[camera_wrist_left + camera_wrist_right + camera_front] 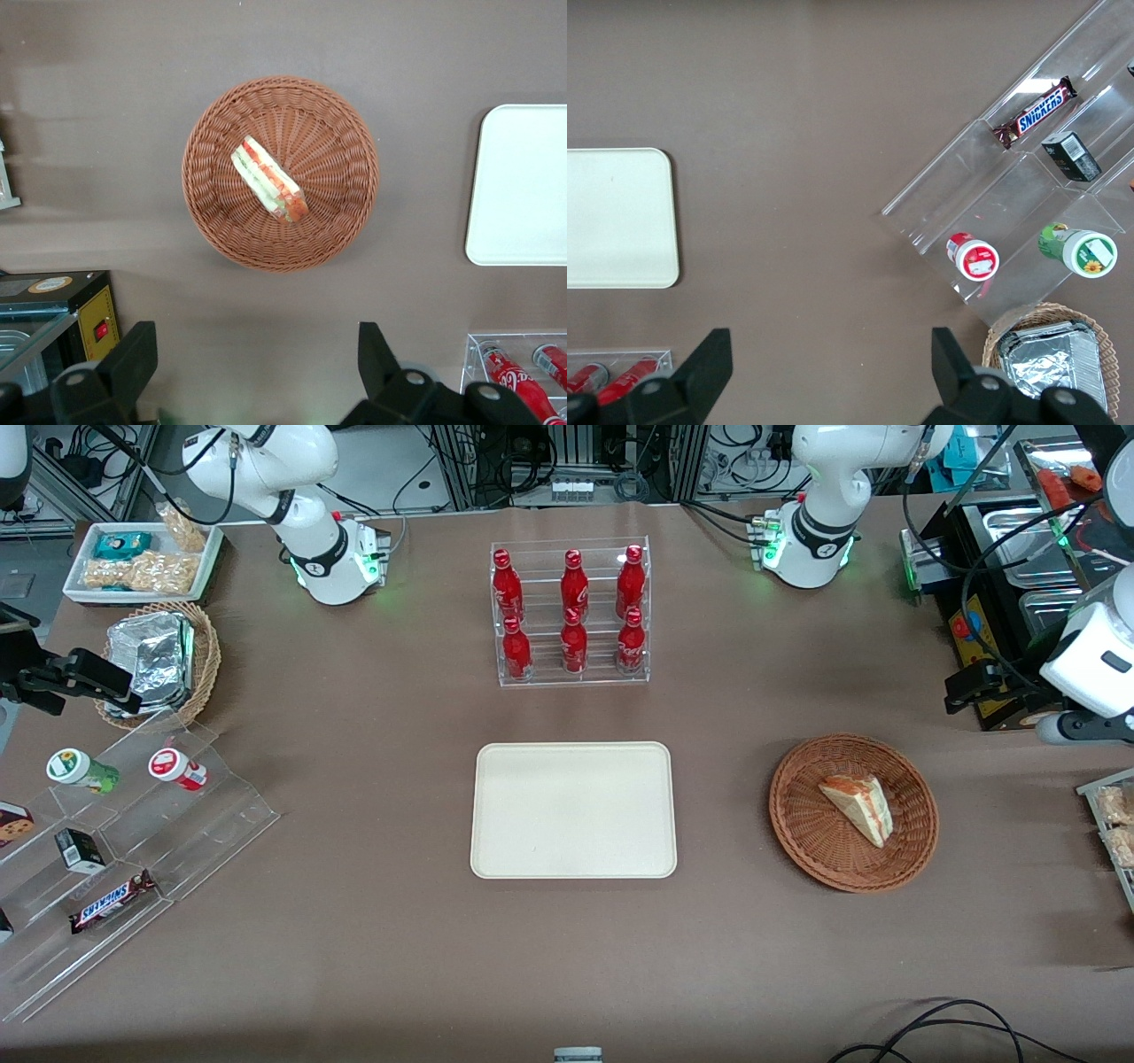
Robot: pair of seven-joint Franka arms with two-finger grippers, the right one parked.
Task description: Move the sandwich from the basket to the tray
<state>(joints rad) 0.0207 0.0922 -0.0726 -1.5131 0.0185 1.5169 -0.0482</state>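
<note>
- Left wrist view: the gripper (252, 372) hangs high above the desk (106, 106), fingers spread wide and empty.
- The sandwich (269, 180) lies in the basket (345, 133), well apart from the tray (523, 186).
- Likely light, soft and slippery in its wrap; pinch gently across the flat bread faces.

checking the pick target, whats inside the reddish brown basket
Only the sandwich lies inside the basket, on its woven floor, apart from the rim. Whatever is beneath the wedge is covered. The gripper hangs open above the table, nothing held.
</note>
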